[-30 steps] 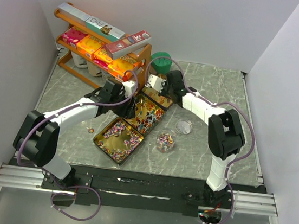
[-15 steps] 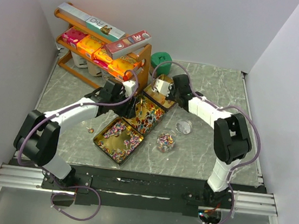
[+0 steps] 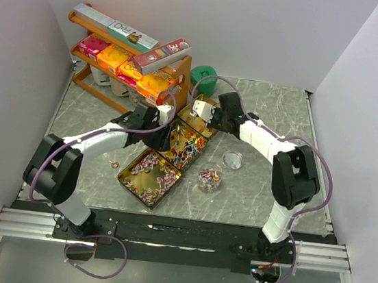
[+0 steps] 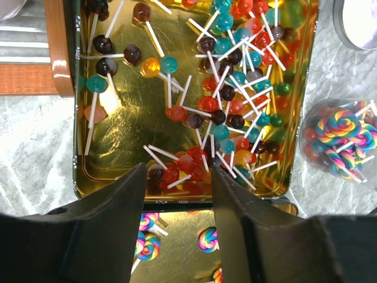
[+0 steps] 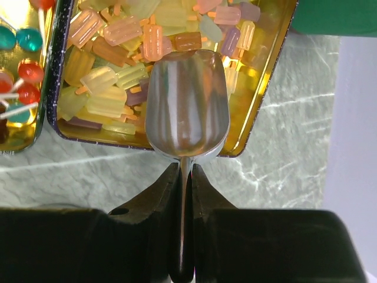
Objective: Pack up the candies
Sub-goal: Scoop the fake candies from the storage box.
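Three open gold tins hold the candies. The far tin [image 5: 265, 94] holds orange and yellow ice-pop shaped candies [image 5: 112, 53]. My right gripper [image 5: 185, 171] is shut on the thin handle of a metal scoop [image 5: 187, 103], whose empty bowl hangs over that tin's near edge. The middle tin [image 4: 79, 118] holds red, teal and dark ball lollipops [image 4: 235, 76]. My left gripper [image 4: 178, 168] stands open above this tin's near rim, with nothing between its fingers. Under it, the near tin [image 3: 149, 176] holds rainbow swirl lollipops [image 4: 207, 240].
A small clear cup [image 4: 339, 138] of swirl lollipops stands right of the tins, with an empty clear dish [image 3: 232, 160] behind it. A wooden rack [image 3: 126, 61] of cardboard boxes fills the back left. A green container [image 3: 202, 76] sits behind the far tin. One loose candy [image 3: 112, 164] lies left.
My right arm has swung, carrying the scoop a little to the right and nearer over the far tin. The left jaws have narrowed slightly; the left gripper has sunk a little.
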You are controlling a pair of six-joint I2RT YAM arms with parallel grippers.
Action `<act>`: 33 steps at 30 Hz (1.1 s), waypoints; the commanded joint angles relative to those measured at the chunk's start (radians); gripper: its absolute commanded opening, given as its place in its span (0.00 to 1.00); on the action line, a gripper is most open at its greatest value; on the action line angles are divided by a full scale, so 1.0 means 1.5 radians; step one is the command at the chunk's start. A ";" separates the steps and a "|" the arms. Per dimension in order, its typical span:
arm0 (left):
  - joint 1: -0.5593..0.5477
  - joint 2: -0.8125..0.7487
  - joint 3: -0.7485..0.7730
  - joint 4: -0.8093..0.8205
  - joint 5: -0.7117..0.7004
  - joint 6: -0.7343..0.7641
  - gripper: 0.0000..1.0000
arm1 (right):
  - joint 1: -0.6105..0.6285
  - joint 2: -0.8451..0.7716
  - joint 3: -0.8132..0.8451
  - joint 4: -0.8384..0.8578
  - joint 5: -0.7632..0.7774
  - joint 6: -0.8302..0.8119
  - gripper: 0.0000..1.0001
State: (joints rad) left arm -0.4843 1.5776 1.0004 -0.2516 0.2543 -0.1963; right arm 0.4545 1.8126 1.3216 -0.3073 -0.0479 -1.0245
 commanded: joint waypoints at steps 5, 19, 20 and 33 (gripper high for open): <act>-0.002 0.024 0.011 0.006 -0.018 -0.008 0.46 | 0.008 0.036 0.007 -0.030 -0.143 0.084 0.00; -0.002 0.105 0.047 -0.025 -0.016 -0.008 0.33 | 0.015 0.081 0.030 -0.035 -0.177 0.159 0.00; -0.003 0.106 0.048 -0.026 -0.015 -0.005 0.33 | 0.016 0.088 0.035 -0.039 -0.175 0.163 0.00; -0.005 0.113 0.048 -0.031 -0.019 -0.004 0.30 | -0.011 0.044 -0.058 0.051 -0.034 0.024 0.00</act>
State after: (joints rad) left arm -0.4870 1.7428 1.0500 -0.2741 0.2359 -0.2043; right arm 0.4526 1.8965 1.3117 -0.2295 -0.1196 -0.8864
